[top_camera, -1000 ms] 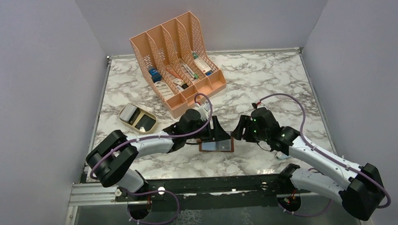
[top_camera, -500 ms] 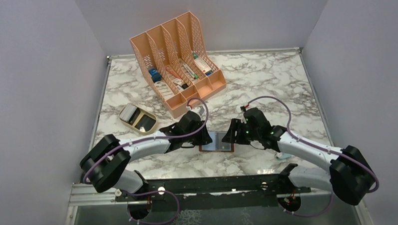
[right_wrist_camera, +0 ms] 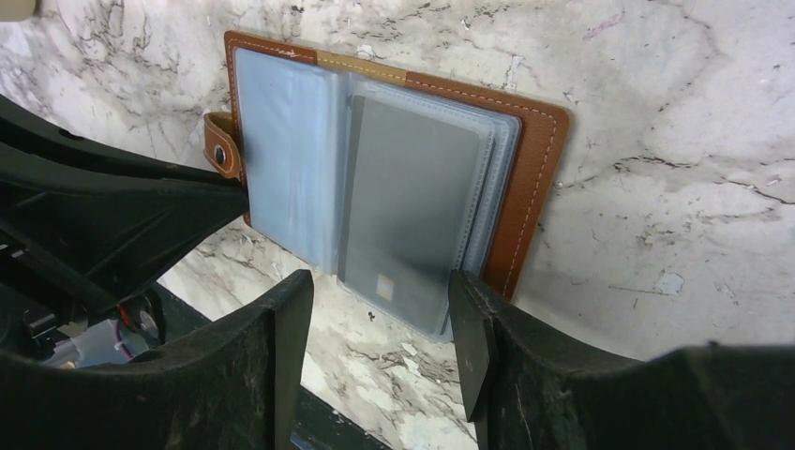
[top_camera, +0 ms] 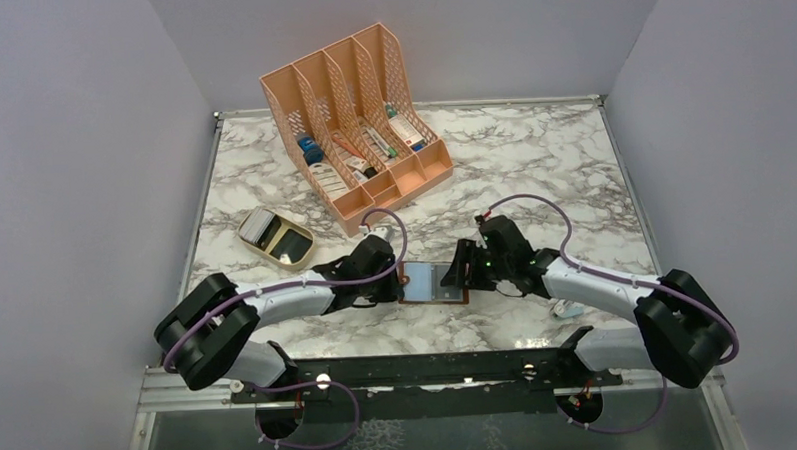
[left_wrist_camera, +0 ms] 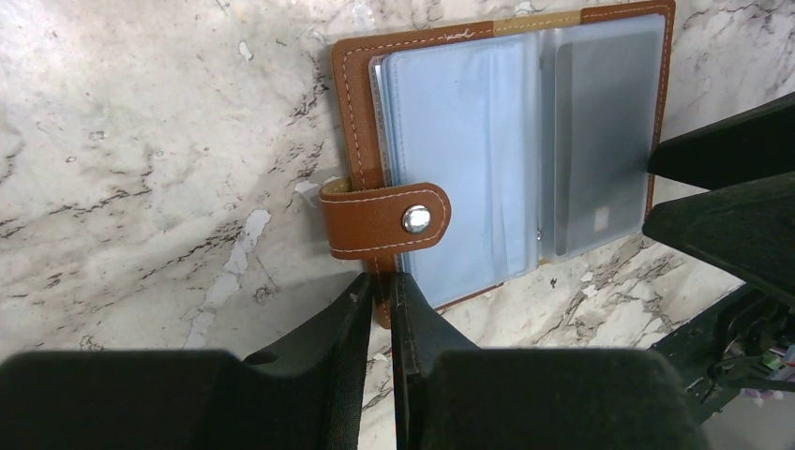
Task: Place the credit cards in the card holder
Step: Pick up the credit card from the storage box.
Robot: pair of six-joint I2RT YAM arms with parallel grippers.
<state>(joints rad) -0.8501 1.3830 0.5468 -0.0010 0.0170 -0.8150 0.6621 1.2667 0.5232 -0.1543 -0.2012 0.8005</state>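
Overhead looks down; 2 wrist cameras (close) share the wallet (left_wrist_camera: 506, 150).

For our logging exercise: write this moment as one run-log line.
left gripper: shut on card holder edge | right gripper: open, straddling grey card | grey card: at right page, insertion unclear | card holder: lying open

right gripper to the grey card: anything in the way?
Nothing visible. The right gripper stands open around the near end of the grey card, which lies on the open wallet.
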